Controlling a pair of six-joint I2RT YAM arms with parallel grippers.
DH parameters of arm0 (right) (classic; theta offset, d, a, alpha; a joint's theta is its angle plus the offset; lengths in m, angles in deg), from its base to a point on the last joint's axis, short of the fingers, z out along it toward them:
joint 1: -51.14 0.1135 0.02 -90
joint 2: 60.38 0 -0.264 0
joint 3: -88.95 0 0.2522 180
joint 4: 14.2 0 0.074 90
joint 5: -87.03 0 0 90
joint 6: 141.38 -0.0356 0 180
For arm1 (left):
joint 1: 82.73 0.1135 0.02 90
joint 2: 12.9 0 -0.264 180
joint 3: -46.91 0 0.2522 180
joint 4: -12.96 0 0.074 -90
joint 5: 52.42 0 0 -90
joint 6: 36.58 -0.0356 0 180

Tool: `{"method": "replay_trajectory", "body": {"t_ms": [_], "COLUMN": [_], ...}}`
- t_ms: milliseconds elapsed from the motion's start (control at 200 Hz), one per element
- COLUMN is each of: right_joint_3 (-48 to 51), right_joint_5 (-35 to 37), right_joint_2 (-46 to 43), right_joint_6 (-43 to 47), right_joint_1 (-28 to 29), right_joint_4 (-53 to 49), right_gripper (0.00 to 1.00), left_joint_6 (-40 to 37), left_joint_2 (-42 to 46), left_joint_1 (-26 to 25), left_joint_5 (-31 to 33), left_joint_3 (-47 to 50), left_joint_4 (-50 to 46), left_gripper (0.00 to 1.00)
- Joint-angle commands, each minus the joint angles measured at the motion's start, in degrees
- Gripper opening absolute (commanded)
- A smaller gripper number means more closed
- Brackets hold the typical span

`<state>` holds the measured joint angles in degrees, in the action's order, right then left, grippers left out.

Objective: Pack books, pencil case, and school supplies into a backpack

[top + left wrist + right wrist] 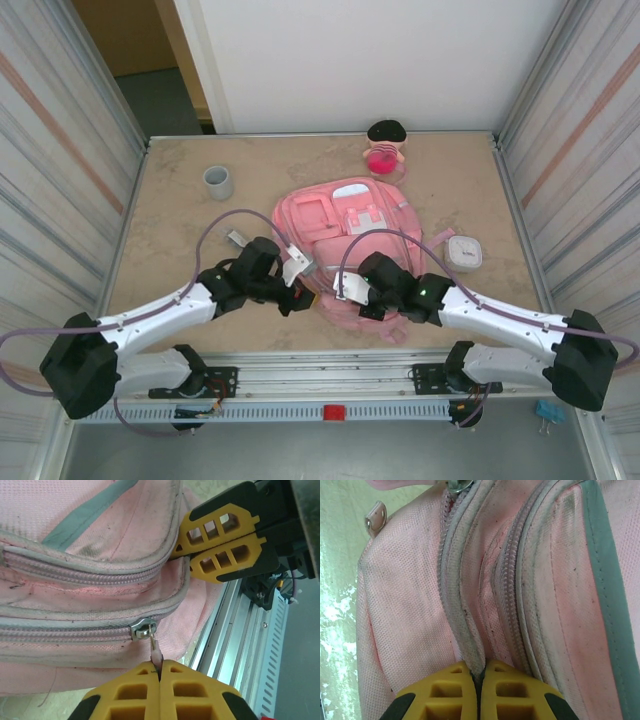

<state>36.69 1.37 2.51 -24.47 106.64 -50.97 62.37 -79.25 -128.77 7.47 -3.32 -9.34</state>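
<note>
Left claw (pixel 159 671) pinches the small pink zip pull (pixel 156 655) of the large pink fabric backpack (pixel 75 580). The closed zip runs away from the right claw (pixel 479 674), which is clamped on the backpack's seam.

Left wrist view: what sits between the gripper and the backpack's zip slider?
A short pink pull tab hangs from the slider; the left gripper pinches its end, shown in the left wrist view.

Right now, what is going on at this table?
Two robot arms are working on the pink backpack, which lies on the table. The left gripper is shut on a zipper pull, and the right gripper pinches the fabric at a zipper seam close by. The zippers in the wrist views look closed.
</note>
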Motion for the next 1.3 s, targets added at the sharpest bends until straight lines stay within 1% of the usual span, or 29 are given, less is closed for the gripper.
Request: {"method": "replay_trajectory", "body": {"t_ms": [0,50,130,271,416,516,546,576,681,737,762,772,787,857,922,967,1007,1107,1193,1238,1293], "right_joint_3": [-2.1,-2.4,-2.4,-2.6,-2.5,-2.0,-1.8,-1.7,-0.7,-0.4,-0.1,0.0,0.0,0.4,0.4,0.4,0.5,0.4,0.3,0.3,0.3], "right_joint_5": [3.5,3.4,1.2,-0.3,-2.7,-3.9,-4.0,-4.2,-6.8,-8.4,-8.9,-9.1,-9.5,-11.1,-12.1,-12.5,-12.7,-13.9,-14.5,-14.8,-15.2], "right_joint_2": [1.3,1.2,0.6,1.2,1.3,0.0,-0.5,-1.0,-3.7,-5.5,-5.8,-5.8,-7.4,-9.7,-11.0,-11.6,-12.0,-12.2,-12.1,-11.9,-11.6], "right_joint_6": [1.2,1.0,0.9,0.9,0.7,0.7,0.7,0.7,1.1,1.3,1.4,1.4,1.8,3.4,3.8,4.1,4.3,4.5,4.5,4.5,4.5], "right_joint_1": [-0.4,-0.5,-0.3,0.0,0.0,0.0,-0.3,-0.5,-2.0,-2.8,-3.0,-3.1,-3.2,-3.6,-4.6,-5.2,-5.6,-6.7,-7.1,-7.3,-7.5], "right_joint_4": [3.6,3.6,4.7,5.9,6.9,7.6,7.4,7.1,5.4,4.5,4.1,3.9,3.6,1.6,0.3,-0.4,-0.7,-1.2,-0.9,-0.7,-0.6], "right_gripper": [0.0,0.0,0.0,0.0,0.0,0.0,0.0,0.0,0.0,0.0,0.0,0.0,0.0,0.0,0.0,0.0,0.0,0.0,0.0,0.0,0.0], "left_joint_6": [-3.7,-4.4,-4.9,-3.9,-1.2,-1.4,-1.8,-2.2,-3.6,-5.1,-6.3,-6.9,-8.0,-13.8,-22.5,-29.9,-35.6,-47.0,-54.0,-57.6,-60.9], "left_joint_2": [0.1,-0.8,-2.5,-5.4,-7.2,-6.9,-6.4,-5.7,-1.7,1.1,2.4,2.9,3.7,7.1,9.3,10.1,10.4,8.3,5.1,3.5,1.9], "left_joint_1": [-1.9,-2.1,-3.3,-5.7,-6.5,-6.6,-6.6,-6.5,-5.3,-4.1,-3.5,-3.2,-2.9,-2.2,-2.1,-2.1,-2.1,-2.1,-2.1,-2.1,-2.1], "left_joint_5": [-5.8,-5.7,-6.5,-9.4,-11.5,-10.9,-10.0,-8.6,-3.8,-1.0,0.5,1.2,2.4,8.3,12.1,12.5,13.3,17.1,19.1,19.7,20.4], "left_joint_3": [-3.0,-3.4,-4.5,-6.1,-5.7,-5.5,-5.4,-5.1,-3.3,-1.9,-1.3,-1.1,-0.6,0.9,2.0,2.6,3.0,2.4,0.7,0.7,1.0], "left_joint_4": [2.2,1.3,1.4,6.0,11.6,11.1,10.1,9.2,7.0,6.2,5.8,5.7,5.5,4.5,4.2,4.3,4.7,4.6,3.3,4.6,7.6], "left_gripper": [0.0,0.0,0.0,0.0,0.0,0.0,0.02,0.07,0.32,0.41,0.45,0.48,0.51,0.6,0.68,0.71,0.73,0.74,0.74,0.72,0.71]}}
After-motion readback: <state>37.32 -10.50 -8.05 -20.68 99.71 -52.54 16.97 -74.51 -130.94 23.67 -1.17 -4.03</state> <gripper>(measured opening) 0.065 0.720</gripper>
